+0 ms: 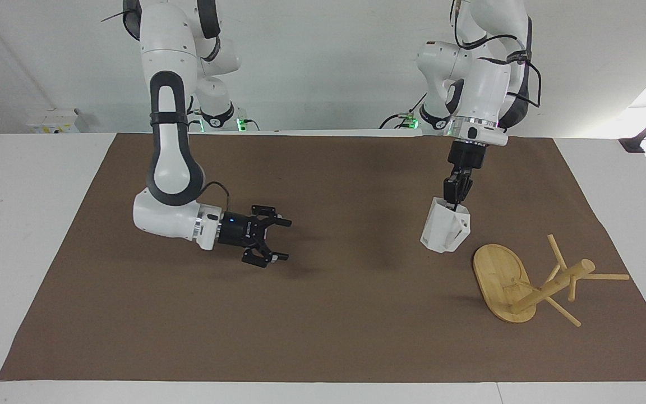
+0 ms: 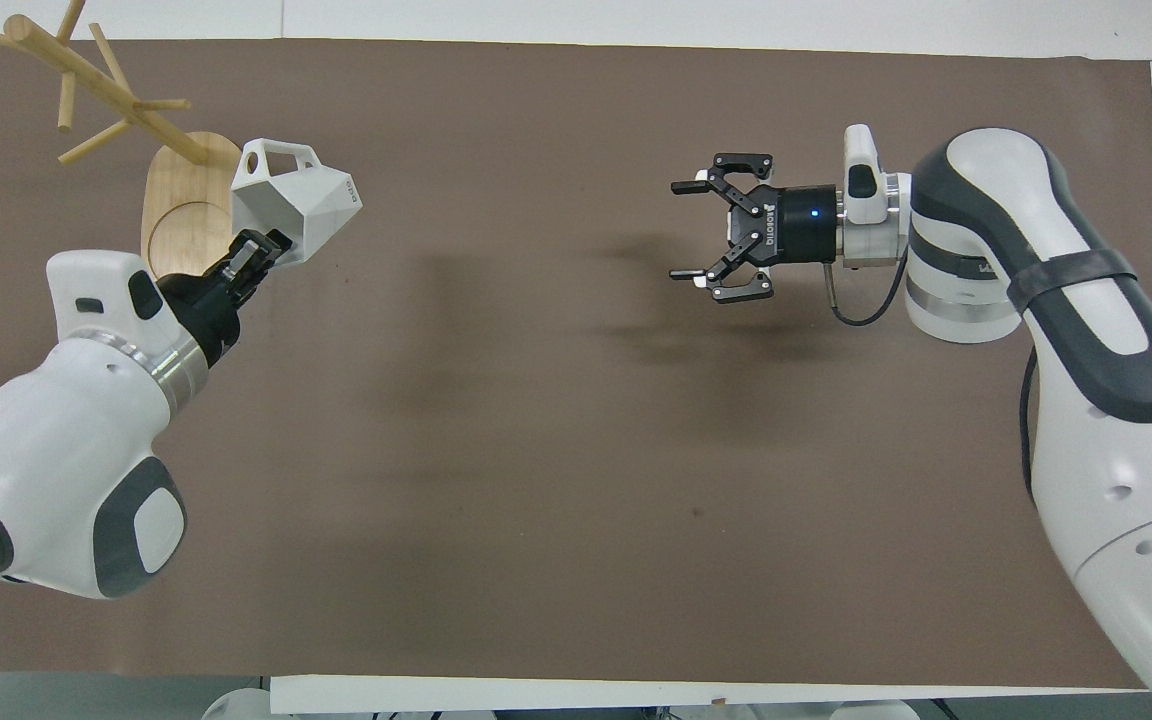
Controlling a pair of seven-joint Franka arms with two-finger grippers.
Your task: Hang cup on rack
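Cup: we see the white faceted cup (image 1: 444,229) held up in the air, over the brown mat just beside the rack's base. Its handle faces the rack in the overhead view, and it hangs tilted.
Left gripper: our left gripper (image 1: 456,197) points down from above and pinches the cup at its rim, one finger inside the mouth and one outside as far as we can tell.
Rack: the bamboo rack (image 1: 530,283) stands on the mat toward the left arm's end of the table. In both views we see its oval base (image 2: 176,200) flat on the mat, the post (image 2: 86,70) leaning away from it and thin pegs sticking out. Nothing hangs on the pegs.
Right gripper: our right gripper (image 1: 274,239) hovers low over the mat toward the right arm's end, well apart from the cup, lying nearly level. Its fingers (image 2: 693,186) are spread wide with nothing between them.
Mat: the brown mat (image 1: 323,314) covers most of the white table (image 1: 26,213).
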